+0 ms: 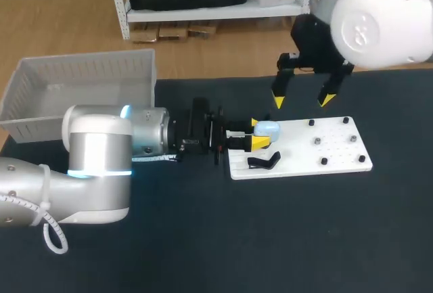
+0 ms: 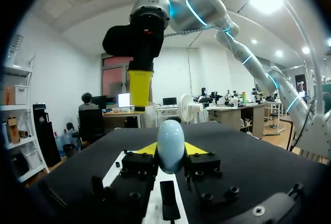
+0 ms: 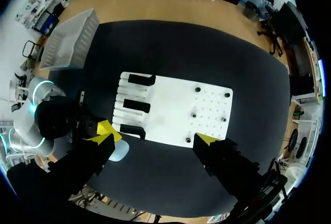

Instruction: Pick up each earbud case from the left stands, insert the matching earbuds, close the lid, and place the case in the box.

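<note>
Head view: L hand [image 1: 257, 134] clamps pale-blue earbud case [image 1: 267, 128], R hand [image 1: 302, 100] spread wide.

Surface: dark matte table [image 1: 270, 239], seen from head and right wrist views.

Resting directly on it:
- white rectangular plastic board [image 1: 318, 158], right of centre, lying flat. Three black stands [image 3: 137, 105] sit along its left edge and small black pegs [image 3: 194, 114] stand on its right half.
- pale grey slatted plastic box [image 1: 88, 68], at the far left corner, well apart from the board.
</note>
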Controlling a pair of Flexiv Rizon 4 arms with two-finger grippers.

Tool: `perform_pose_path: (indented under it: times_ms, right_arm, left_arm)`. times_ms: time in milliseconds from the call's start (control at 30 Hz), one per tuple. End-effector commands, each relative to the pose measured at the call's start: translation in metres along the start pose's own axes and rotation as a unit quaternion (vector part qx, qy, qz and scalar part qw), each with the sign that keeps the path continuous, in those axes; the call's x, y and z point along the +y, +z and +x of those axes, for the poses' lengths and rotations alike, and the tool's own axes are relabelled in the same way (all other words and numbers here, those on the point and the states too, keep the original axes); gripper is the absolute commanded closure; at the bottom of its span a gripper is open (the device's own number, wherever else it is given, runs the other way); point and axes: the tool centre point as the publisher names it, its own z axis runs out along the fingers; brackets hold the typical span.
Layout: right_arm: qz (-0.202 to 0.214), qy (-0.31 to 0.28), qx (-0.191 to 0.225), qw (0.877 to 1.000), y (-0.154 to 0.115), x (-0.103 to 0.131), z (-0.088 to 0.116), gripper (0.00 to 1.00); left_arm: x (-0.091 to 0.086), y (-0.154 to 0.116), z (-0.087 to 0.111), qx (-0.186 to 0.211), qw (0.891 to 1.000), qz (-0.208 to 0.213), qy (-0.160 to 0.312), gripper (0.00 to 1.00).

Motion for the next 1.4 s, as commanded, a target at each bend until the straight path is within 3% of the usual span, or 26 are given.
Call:
perform_pose_path:
  times_ms: [33,367,467,733,967,1267,1400]
  right_arm:
    - [-0.009,0.01,-0.079,0.997,-0.018,-0.01,0.021,0.0]
    - [-0.018,0.018,-0.089,0.996,-0.024,-0.015,0.021,0.0]
    - [-0.018,0.018,-0.089,0.996,-0.024,-0.015,0.021,0.0]
    - [-0.018,0.018,-0.089,0.996,-0.024,-0.015,0.021,0.0]
    - [-0.018,0.018,-0.089,0.996,-0.024,-0.015,0.021,0.0]
    - [-0.018,0.018,-0.089,0.996,-0.024,-0.015,0.021,0.0]
    - [-0.018,0.018,-0.089,0.996,-0.024,-0.015,0.021,0.0]
  left_arm:
    - [-0.003,-0.009,-0.004,0.003,1.0,-0.007,0.004,1.0]
    - [-0.005,-0.084,-0.032,0.073,0.996,-0.053,0.004,1.0]
    - [0.006,-0.12,-0.038,0.096,0.991,-0.088,-0.017,1.0]
    - [0.044,-0.213,-0.043,0.109,0.971,-0.189,-0.098,1.0]
    - [0.093,-0.274,-0.024,0.164,0.943,-0.241,-0.162,1.0]
    - [0.142,-0.322,0.007,0.174,0.913,-0.308,-0.202,1.0]
    - [0.154,-0.333,0.016,0.171,0.908,-0.321,-0.208,1.0]
